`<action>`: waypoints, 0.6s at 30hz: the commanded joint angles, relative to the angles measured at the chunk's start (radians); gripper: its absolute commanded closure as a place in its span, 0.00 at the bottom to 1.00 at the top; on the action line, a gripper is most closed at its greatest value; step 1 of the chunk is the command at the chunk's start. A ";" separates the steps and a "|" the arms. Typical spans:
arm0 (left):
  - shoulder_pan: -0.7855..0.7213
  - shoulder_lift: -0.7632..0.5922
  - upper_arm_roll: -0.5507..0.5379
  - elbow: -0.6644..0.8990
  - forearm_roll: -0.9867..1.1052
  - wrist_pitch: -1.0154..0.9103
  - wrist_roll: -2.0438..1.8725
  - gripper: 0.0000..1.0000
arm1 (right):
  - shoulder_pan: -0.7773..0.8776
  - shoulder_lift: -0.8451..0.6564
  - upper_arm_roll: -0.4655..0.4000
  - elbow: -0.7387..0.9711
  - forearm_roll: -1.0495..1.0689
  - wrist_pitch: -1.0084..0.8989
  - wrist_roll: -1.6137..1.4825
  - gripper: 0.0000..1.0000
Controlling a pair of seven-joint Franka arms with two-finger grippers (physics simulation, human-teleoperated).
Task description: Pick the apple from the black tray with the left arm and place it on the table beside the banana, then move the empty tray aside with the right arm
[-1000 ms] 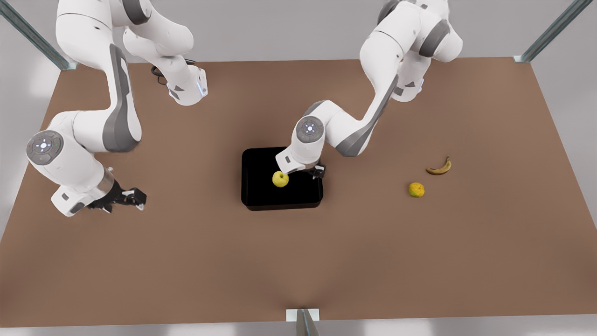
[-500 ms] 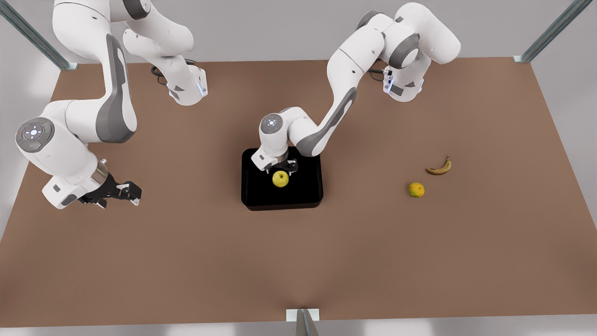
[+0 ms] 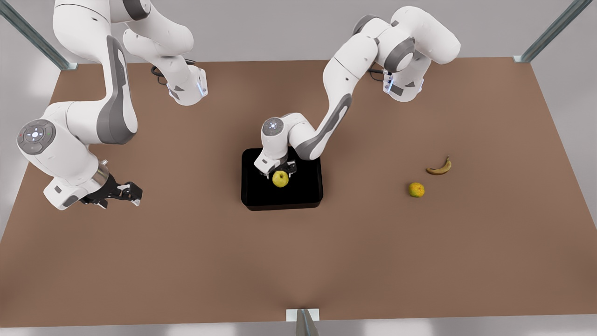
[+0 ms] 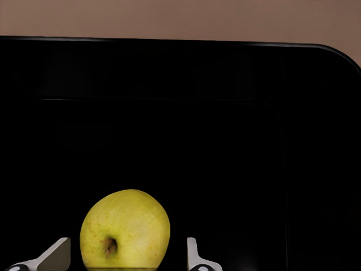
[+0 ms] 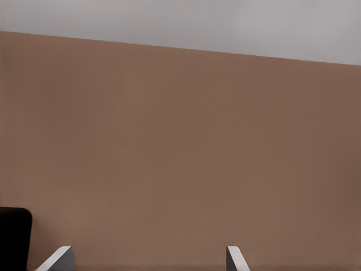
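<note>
The left gripper [image 3: 280, 171] is hanging wide open with the apple [image 3: 280, 178] between its 2 fingers in the black tray [image 3: 305, 198], needing centring before squeezing, while the right gripper [image 3: 131, 193] is waiting, open and empty.

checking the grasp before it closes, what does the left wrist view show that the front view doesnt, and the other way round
Left wrist view alone: the left gripper is open, its fingertips on either side of the apple with gaps showing, and the apple's dimple faces the camera.

Front view alone: the banana and an orange-green fruit on the table at the front view's right, and the right gripper waiting at the front view's left.

Both: the apple inside the black tray, with the left gripper at it.
</note>
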 commanded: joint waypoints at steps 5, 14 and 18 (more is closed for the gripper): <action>0.007 0.016 0.003 -0.009 0.049 0.030 -0.161 0.00 | 0.000 -0.001 0.000 0.001 0.000 -0.001 -0.003 0.00; 0.010 0.024 0.003 -0.013 0.049 0.051 -0.167 0.28 | 0.000 0.001 0.000 0.001 0.000 -0.001 -0.003 0.00; 0.038 -0.051 0.008 -0.003 0.040 -0.080 -0.104 0.24 | 0.000 0.001 0.000 -0.001 0.000 -0.001 -0.003 0.00</action>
